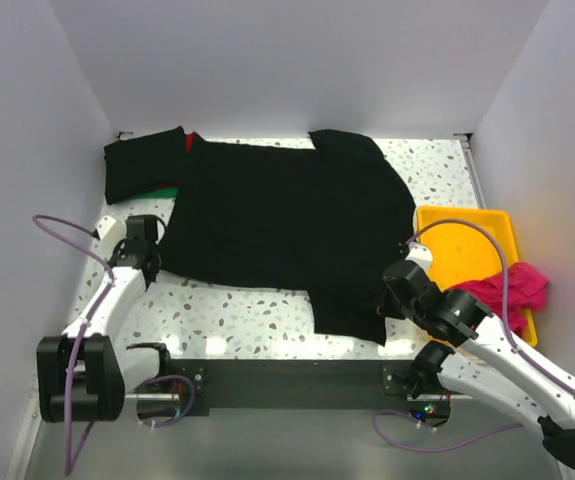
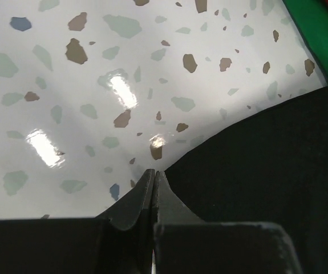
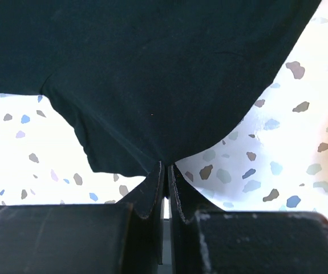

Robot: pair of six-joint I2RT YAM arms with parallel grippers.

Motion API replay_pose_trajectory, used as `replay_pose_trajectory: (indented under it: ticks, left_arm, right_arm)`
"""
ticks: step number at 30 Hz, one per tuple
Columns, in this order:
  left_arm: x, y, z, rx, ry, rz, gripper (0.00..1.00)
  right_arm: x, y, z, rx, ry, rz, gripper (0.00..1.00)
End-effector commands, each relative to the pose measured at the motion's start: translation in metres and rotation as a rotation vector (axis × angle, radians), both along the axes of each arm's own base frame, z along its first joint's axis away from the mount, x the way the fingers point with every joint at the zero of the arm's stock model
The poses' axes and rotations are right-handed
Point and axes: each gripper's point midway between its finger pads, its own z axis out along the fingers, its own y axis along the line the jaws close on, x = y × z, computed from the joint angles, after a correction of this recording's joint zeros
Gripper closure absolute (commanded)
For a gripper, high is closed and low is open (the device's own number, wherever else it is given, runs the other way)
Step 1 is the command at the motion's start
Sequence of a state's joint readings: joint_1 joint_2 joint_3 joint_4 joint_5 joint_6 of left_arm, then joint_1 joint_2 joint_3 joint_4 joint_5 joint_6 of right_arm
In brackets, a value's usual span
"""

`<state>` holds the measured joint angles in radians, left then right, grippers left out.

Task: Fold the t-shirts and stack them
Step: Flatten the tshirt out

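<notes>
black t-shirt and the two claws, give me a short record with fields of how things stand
black t-shirt: spread out on the speckled table
left claw: shut, at the shirt's left edge; grip on cloth unclear
right claw: shut on the shirt's near right edge
pink t-shirt: bunched in the yellow tray, spilling over its right rim
green t-shirt, red t-shirt: slivers showing under the black one, far left
</notes>
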<state>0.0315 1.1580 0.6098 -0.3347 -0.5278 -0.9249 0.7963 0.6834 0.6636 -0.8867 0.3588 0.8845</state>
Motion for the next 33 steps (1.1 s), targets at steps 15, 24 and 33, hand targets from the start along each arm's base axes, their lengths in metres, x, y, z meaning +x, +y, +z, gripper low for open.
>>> replay_pose_trajectory:
  ticks: [15,24,33]
  left_arm:
    - [-0.074,0.007,0.022,0.017,-0.1,0.081,1.0]
    - [-0.071,0.003,0.046,-0.009,-0.168,0.085,1.0]
    - [-0.028,-0.012,0.042,-0.053,-0.179,-0.028,1.0]
  right_arm:
    - [-0.026,-0.005,0.021,0.082,0.052,0.003,0.97]
    - [-0.034,-0.021,0.036,0.103,0.015,-0.03,0.98]
    - [0.003,-0.022,0.07,0.004,-0.125,-0.048,0.94]
